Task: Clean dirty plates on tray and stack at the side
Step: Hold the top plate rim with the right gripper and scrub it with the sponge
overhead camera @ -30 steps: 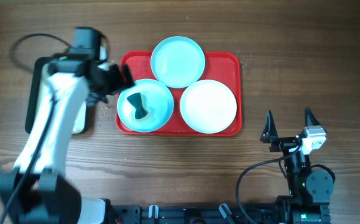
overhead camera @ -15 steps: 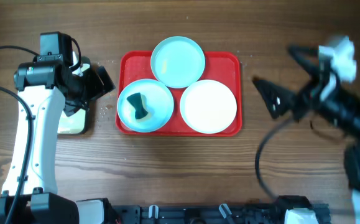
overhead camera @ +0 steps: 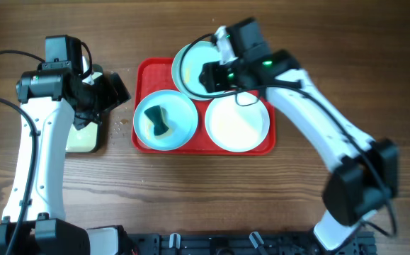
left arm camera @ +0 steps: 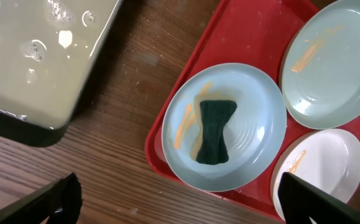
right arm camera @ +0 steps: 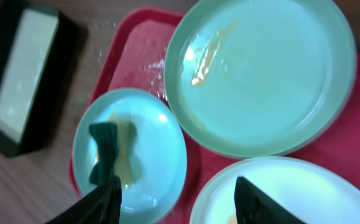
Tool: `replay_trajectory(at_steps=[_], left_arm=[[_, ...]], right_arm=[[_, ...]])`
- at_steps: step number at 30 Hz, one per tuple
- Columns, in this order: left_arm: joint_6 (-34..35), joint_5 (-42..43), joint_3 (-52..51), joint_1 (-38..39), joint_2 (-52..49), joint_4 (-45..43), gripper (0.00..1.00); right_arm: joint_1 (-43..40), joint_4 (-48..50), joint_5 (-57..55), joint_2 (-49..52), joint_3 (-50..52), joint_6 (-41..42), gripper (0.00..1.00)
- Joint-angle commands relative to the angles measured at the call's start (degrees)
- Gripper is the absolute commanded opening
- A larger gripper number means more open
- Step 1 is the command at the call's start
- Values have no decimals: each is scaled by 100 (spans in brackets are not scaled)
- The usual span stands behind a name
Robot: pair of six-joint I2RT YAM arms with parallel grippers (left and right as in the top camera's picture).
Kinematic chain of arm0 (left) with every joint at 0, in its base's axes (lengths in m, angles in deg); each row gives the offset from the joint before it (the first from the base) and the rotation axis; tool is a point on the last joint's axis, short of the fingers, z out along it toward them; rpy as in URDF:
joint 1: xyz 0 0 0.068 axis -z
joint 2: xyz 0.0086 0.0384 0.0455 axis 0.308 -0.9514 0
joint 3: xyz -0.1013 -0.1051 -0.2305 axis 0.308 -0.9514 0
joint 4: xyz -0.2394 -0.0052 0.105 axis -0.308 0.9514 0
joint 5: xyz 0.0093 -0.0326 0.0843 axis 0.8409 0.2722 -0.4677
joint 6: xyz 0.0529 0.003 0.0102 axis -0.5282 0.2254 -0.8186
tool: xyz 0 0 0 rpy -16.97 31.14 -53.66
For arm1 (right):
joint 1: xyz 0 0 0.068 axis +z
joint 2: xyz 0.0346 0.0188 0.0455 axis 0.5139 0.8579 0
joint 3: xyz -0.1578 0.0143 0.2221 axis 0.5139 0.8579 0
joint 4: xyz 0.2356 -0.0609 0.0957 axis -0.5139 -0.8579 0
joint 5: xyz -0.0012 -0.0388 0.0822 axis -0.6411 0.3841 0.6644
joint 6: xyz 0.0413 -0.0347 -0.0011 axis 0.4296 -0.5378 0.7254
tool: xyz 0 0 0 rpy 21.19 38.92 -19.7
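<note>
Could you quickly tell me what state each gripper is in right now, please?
Left gripper: open, holding nothing.
Right gripper: open, holding nothing.

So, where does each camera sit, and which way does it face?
Overhead: fixed above the wooden table, facing straight down on the large red rectangular plastic tray; left arm and right arm show.
Left wrist: left of the tray, facing down at a pale light-blue round plate under a dark green sponge; open left gripper frames the bottom corners.
Right wrist: over the tray's far side, facing down at the other light-blue plate; open right gripper at the bottom edge.
Shared: both wrist views show the sponge plate.
</note>
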Motion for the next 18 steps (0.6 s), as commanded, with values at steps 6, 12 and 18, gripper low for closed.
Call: replay_trajectory(at_steps=[6,12,18], left_arm=[[-9,-11,-22,-11,-66,-15,88],[-13,44,-22,-9,-66,-11,91],[-184,361,-326,-9,-66,-192,71]], right_arm=[[660,634,-275,1386,-122,74,41],[710,295,-398,1620,-118,247,42],[713,302,-476,1696,-74,205,42]])
